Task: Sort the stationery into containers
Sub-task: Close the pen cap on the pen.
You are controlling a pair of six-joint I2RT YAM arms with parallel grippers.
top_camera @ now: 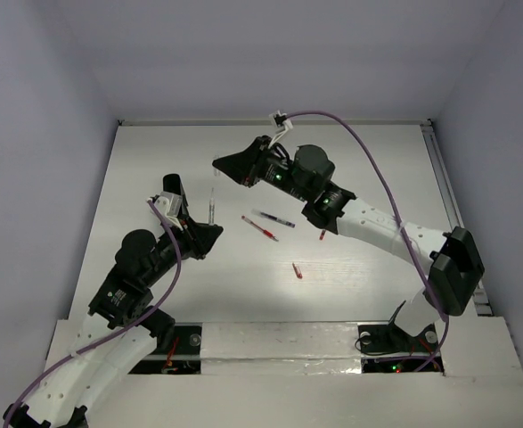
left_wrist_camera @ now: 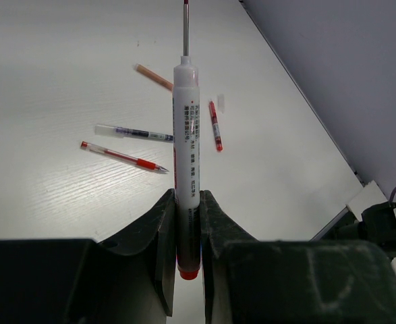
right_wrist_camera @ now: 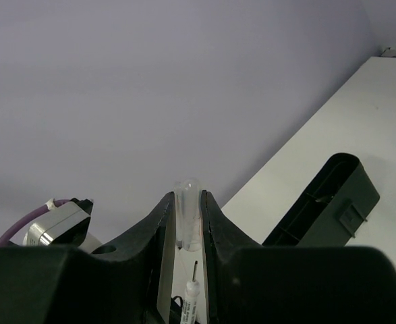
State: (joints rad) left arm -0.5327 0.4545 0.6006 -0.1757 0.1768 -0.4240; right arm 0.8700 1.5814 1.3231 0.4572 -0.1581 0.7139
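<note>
White plastic pen with a red end-plug and bare needle tip (left_wrist_camera: 186,135): one. It is pinched near its red end by the left gripper (left_wrist_camera: 186,200) and held clear of the white table (left_wrist_camera: 49,202).

Clear plastic cap (right_wrist_camera: 187,189): one. It is nipped between the fingers of the right gripper (right_wrist_camera: 186,206), just apart from the needle tip.

Step in hand, as judged: capping the pen before it is boxed.
- Keep the left grip steady.
- Line the cap mouth up squarely on the needle.
- Ease the cap on along the barrel's axis. An off-line push could bend the thin tip or pop the slick cap out of the fingers.

Loose on the table, near one another:
- clear-barrelled red-ink pen (left_wrist_camera: 123,156): one
- clear-barrelled dark-ink pen (left_wrist_camera: 133,133): one
- short red-and-white piece (left_wrist_camera: 215,126): one
- short tan-orange stick (left_wrist_camera: 154,76): one

Long black open box (right_wrist_camera: 326,202): one, on the table beyond the right fingers. It is taken to be the container, and its contents cannot be made out.
</note>
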